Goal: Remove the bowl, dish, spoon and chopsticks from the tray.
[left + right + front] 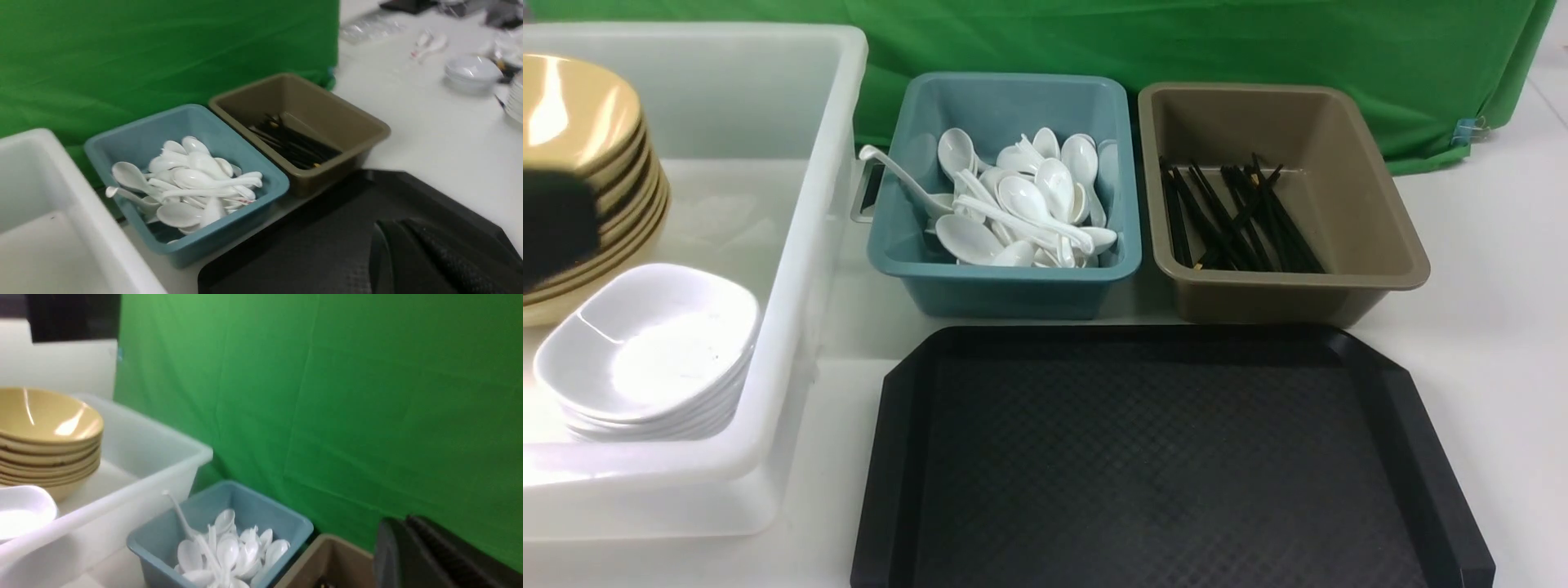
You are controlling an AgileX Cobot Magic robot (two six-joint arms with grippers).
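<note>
Where we view the tray [1160, 457], black diamond texture, near edge cropped | bowls [580, 114] glossy, stacked, partly hidden | left gripper [408, 253], right gripper [416, 551]: blurred, both closed

Black tray [1160, 457], spoons in teal tub [1013, 290]

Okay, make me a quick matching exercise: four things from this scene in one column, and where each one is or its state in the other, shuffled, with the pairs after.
1. Chopsticks
2. Tray
3. Yellow-tan bowls
4. White spoons

A. In the teal tub
B. Stacked in the white bin, behind the white dishes
C. In the brown tub
D. Nothing on the part in view, nearest the teal and brown tubs

Pairs: 1-C, 2-D, 3-B, 4-A
</note>
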